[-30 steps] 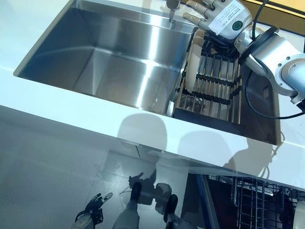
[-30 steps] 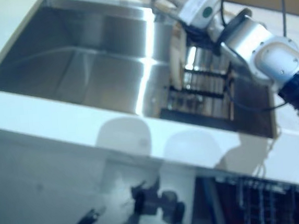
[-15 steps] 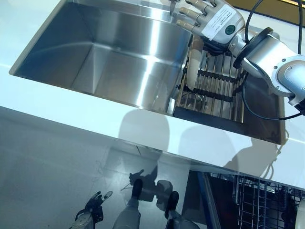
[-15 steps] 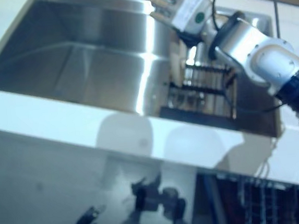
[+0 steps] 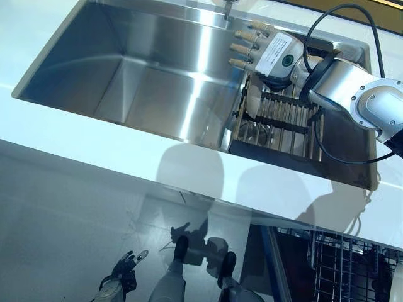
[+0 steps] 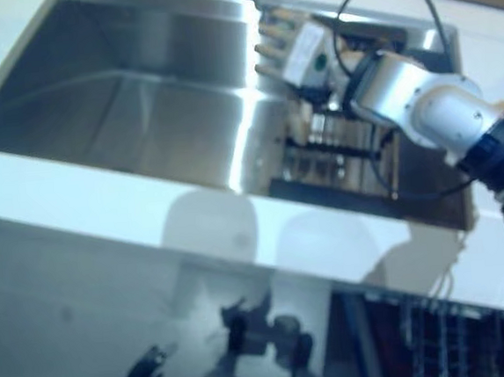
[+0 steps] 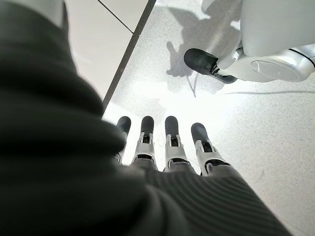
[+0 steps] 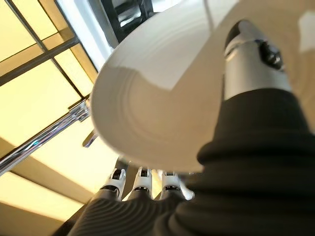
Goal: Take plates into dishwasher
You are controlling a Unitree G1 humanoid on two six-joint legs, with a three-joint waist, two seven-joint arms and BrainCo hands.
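Note:
A white plate [image 5: 253,102] stands on edge at the left end of a dark wire rack [image 5: 283,123] in the right part of the steel sink [image 5: 126,82]. My right hand [image 5: 272,55] is at the plate's top edge with its fingers [image 5: 242,48] straight, pointing left over the sink. In the right wrist view the plate [image 8: 157,98] lies between the thumb [image 8: 248,59] on its face and the fingers [image 8: 140,184] behind its rim. My left hand [image 5: 119,277] hangs low by the floor, fingers [image 7: 170,140] straight and empty.
The white counter [image 5: 94,138] runs in front of the sink. The open dishwasher's wire basket [image 5: 343,264] shows below it at the lower right. A faucet [image 5: 227,7] stands at the sink's back rim.
My right hand has come down from the sink's back rim to the top of the plate in the rack. The plate and the left hand have not moved.

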